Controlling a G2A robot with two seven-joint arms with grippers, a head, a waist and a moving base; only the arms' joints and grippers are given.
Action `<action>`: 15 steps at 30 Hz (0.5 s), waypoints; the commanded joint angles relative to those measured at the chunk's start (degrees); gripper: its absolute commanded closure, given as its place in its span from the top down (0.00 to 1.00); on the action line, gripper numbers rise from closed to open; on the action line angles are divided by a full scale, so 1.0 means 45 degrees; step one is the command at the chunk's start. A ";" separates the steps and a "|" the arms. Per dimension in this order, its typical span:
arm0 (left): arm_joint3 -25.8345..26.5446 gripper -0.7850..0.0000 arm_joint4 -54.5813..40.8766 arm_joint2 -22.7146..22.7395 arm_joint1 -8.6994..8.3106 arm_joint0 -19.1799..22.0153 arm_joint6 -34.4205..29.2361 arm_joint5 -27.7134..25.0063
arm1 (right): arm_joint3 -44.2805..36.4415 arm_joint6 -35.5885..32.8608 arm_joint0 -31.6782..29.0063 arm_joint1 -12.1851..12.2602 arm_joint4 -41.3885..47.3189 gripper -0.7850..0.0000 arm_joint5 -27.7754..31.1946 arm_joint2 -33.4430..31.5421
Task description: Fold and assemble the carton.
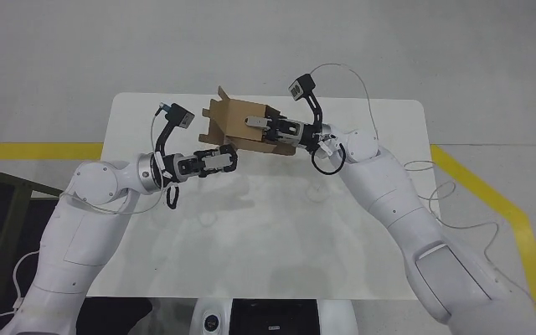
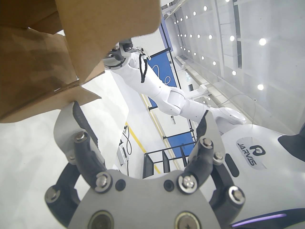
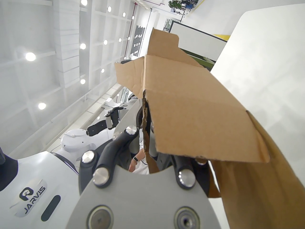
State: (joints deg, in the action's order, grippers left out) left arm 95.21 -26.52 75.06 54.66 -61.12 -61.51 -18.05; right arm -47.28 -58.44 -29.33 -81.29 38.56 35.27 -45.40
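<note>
The brown carton [image 1: 237, 123] hangs half-unfolded above the back of the white table [image 1: 276, 234], with its flaps sticking out. My right gripper [image 1: 258, 124] comes in from the right and is shut on one carton panel; in the right wrist view the carton [image 3: 190, 110] has its edge running between the jaws of the right gripper [image 3: 149, 132]. My left gripper [image 1: 226, 157] is open just in front of the carton's near left corner. In the left wrist view the carton [image 2: 43, 67] hangs above the left gripper [image 2: 143, 120], and one fingertip [image 2: 77, 113] sits right at a flap corner.
The table's front half and right side are bare. Its back edge lies just behind the carton. Yellow floor tape [image 1: 42, 151] runs past the table on both sides. A thin cable [image 1: 360, 84] loops above the right arm.
</note>
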 commanded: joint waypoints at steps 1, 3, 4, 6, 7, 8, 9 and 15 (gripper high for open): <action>-0.0024 1.00 0.0011 -0.0018 0.0005 -0.0007 0.0018 0.0007 | -0.0144 -0.0024 -0.0054 0.0008 -0.0067 0.00 -0.0067 -0.0083; -0.0027 1.00 0.0054 -0.0023 0.0013 -0.0002 0.0068 -0.0073 | -0.0246 -0.0065 -0.0130 0.0011 -0.0062 0.00 -0.0169 -0.0170; -0.0035 1.00 0.0048 -0.0031 0.0017 -0.0007 0.0083 -0.0095 | -0.0285 -0.0095 -0.0174 0.0011 -0.0028 0.00 -0.0205 -0.0217; -0.0045 1.00 0.0038 -0.0034 0.0023 -0.0001 0.0081 -0.0181 | -0.0342 -0.0240 -0.0264 0.0004 0.0010 0.00 -0.0305 -0.0267; -0.0053 1.00 0.0033 -0.0029 0.0025 0.0000 0.0078 -0.0233 | -0.0369 -0.0348 -0.0300 -0.0003 0.0051 0.00 -0.0382 -0.0282; -0.0063 1.00 0.0021 -0.0018 0.0027 0.0003 0.0070 -0.0300 | -0.0387 -0.0432 -0.0325 -0.0012 0.0082 0.00 -0.0437 -0.0301; -0.0080 1.00 -0.0005 -0.0006 0.0030 0.0002 0.0077 -0.0360 | -0.0396 -0.0502 -0.0350 -0.0022 0.0107 0.00 -0.0489 -0.0316; -0.0125 1.00 -0.0055 0.0038 0.0037 -0.0002 0.0031 -0.0551 | -0.0349 -0.0855 -0.0398 -0.0101 0.0238 0.00 -0.0712 -0.0409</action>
State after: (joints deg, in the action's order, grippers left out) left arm 94.67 -26.75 75.19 54.83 -61.13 -61.35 -20.45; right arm -48.96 -62.05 -31.13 -81.70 39.59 32.18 -47.17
